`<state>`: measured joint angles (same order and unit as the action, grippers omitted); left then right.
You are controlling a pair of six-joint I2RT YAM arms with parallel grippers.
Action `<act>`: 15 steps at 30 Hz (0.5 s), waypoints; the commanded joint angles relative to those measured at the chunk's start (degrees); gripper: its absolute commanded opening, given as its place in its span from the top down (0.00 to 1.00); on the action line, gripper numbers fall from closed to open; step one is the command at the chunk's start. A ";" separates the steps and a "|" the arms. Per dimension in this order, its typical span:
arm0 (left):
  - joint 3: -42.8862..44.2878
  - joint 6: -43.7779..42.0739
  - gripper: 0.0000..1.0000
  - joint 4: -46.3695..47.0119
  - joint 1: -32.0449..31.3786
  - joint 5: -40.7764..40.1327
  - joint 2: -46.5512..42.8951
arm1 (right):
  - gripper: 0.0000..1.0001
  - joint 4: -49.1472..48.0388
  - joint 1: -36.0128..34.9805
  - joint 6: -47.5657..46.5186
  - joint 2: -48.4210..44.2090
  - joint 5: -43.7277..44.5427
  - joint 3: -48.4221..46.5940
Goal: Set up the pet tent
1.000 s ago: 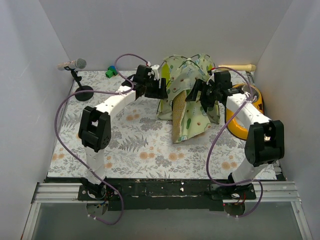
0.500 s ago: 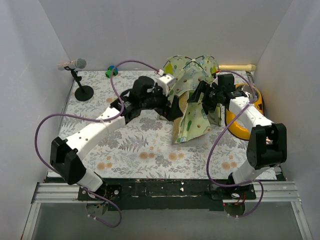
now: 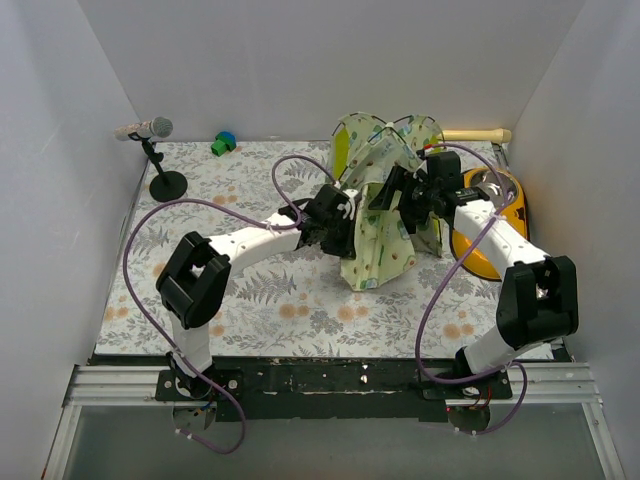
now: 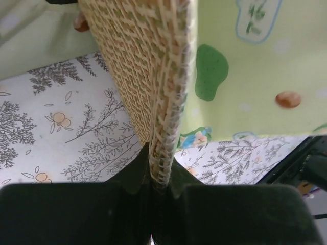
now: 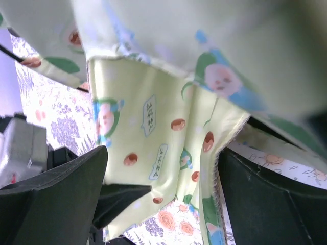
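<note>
Floral surface (image 3: pixel 270 300) below: your left gripper (image 4: pixel 159 178) pinches the edge of the woven mat (image 4: pixel 138 66); your right gripper (image 5: pixel 161 199) gapes wide, pet tent (image 5: pixel 153 117) fabric hanging between its fingers.

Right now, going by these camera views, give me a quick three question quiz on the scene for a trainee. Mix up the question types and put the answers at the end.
1. True or false: the left jaws are shut on the edge of the woven mat.
2. What hangs between the open right jaws? A) printed fabric of the pet tent B) a cable C) nothing
3. Fill in: in the top view, the microphone stands at the far ____ corner of the table.
Key: 1 true; 2 A; 3 left.
</note>
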<state>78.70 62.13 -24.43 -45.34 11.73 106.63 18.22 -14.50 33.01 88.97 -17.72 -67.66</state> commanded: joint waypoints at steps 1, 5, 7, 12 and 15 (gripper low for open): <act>4.79 8.61 1.00 2.19 3.76 -0.66 -0.82 | 0.05 0.59 -2.81 -0.57 -2.75 -2.06 1.30; 7.00 11.95 1.00 3.50 7.63 2.24 0.16 | 0.05 0.85 -3.60 -7.33 -5.47 -2.59 4.11; 7.00 14.07 1.00 4.47 9.39 3.82 -0.37 | 0.05 5.84 -3.60 -12.86 -6.78 -1.19 2.80; 6.21 16.88 1.00 5.88 10.36 6.12 -1.60 | 0.05 16.91 -4.30 -19.64 -10.75 -0.03 -0.45; 5.42 19.25 1.00 6.58 10.36 6.91 -2.13 | 0.05 22.10 -4.48 -25.08 -8.91 -7.82 -0.46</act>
<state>82.59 76.79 -23.90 -34.96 17.54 107.90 28.42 -18.33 17.63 79.75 -18.24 -66.26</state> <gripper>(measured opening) 0.043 0.942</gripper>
